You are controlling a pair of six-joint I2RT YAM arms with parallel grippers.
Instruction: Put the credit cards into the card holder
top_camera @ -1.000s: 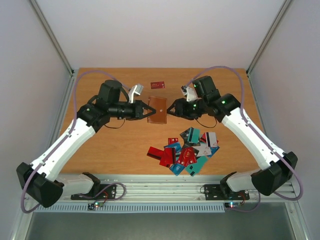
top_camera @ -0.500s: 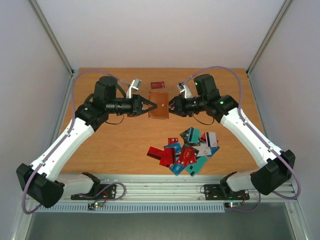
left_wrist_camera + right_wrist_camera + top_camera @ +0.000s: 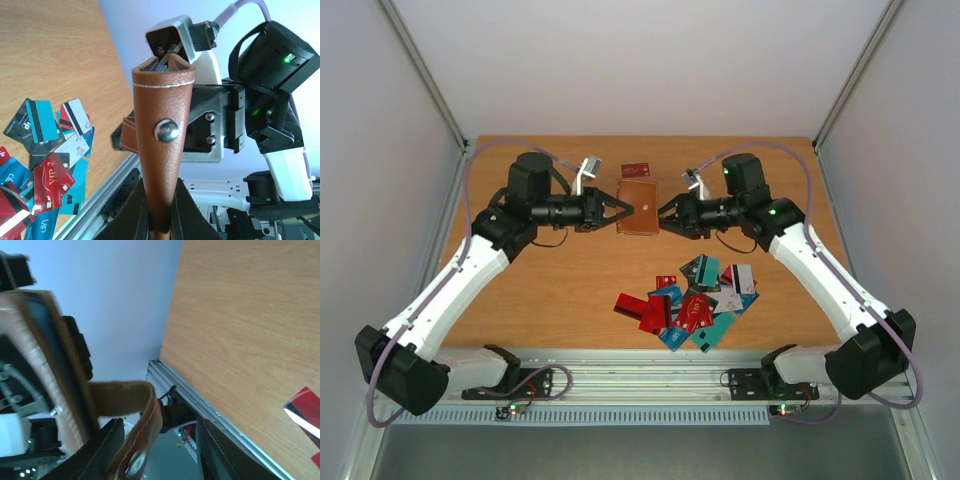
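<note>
1. The card holder point(image 3: 637, 207) is brown and leather-like, with pale stitching along its edge, a round metal stud point(image 3: 166, 130) on its face and a slightly gaping top.
2. It is held up over the far middle of the desk point(image 3: 570, 290), between the two arms.
3. The left end effector point(image 3: 618, 210) pinches its edge, fingers pressed onto it.
4. The right end effector point(image 3: 665, 213) stands spread around a loose flap point(image 3: 145, 425), with a gap on one side.
5. The credit cards point(image 3: 692, 305) lie heaped near the front, and one red card point(image 3: 635, 169) lies apart behind.

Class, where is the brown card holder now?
Top view: the card holder is at the table's far middle, pinched by the left gripper, with the right gripper at its right edge.
</note>
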